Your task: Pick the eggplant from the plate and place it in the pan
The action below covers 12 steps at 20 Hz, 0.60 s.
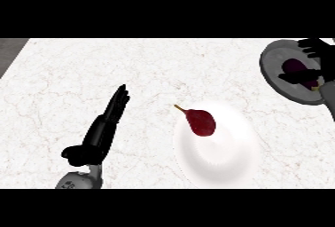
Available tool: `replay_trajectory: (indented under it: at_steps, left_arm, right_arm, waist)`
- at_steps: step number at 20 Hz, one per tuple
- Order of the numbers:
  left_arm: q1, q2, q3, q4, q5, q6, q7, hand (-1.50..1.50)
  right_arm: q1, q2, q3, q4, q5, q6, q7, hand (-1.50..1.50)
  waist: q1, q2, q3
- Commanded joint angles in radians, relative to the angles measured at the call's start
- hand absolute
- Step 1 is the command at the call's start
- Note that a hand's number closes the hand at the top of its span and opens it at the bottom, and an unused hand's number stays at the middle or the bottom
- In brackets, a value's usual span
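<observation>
While R hand [317, 48] is open over 1 eggplant [294, 66] in 1 pan [278, 86], 1 red fruit [201, 122] sits on 1 plate [216, 164]; L hand [101, 128] flat.

The white marble counter [131, 62] looked smooth. The round white plate [219, 162] shone. The round grey metal pan [273, 62] looked dull.

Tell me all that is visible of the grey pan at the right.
The pan is round, dark grey with a paler rim, metal by its look. It lies flat on the white marble counter at the far right, cut by the view's edge. The right hand is over it, open above the dark purple eggplant; their contact is unclear.
</observation>
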Motion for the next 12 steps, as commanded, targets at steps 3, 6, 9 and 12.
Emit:
replay_trajectory:
  at_steps: [3, 6, 9, 12]
  left_arm:
    - [-0.045, 0.006, 0.022, -0.019, 0.016, -0.005, 0.035, 0.0]
    - [-0.004, 0.006, 0.01, 0.0, -0.001, -0.004, -0.009, 0.0]
    - [0.001, 0.006, 0.026, 0.009, 0.015, -0.008, -0.022, 0.0]
    - [-0.025, 0.018, 0.045, 0.006, 0.011, -0.001, 0.007, 0.0]
  right_arm:
    - [-0.04, 0.007, -0.042, 0.066, -0.047, 0.072, -0.074, -1.5]
    - [-0.04, 0.019, -0.128, 0.035, -0.136, 0.024, -0.159, -1.5]
    - [-0.031, 0.027, -0.191, 0.022, -0.203, 0.006, -0.241, -1.5]
    - [-0.048, -0.002, -0.242, 0.046, -0.255, 0.054, -0.239, -1.5]
  waist:
    - [0.008, 0.004, 0.003]
    - [-0.002, 0.001, 0.003]
    - [-0.015, -0.003, 0.002]
    - [-0.021, -0.005, 0.001]
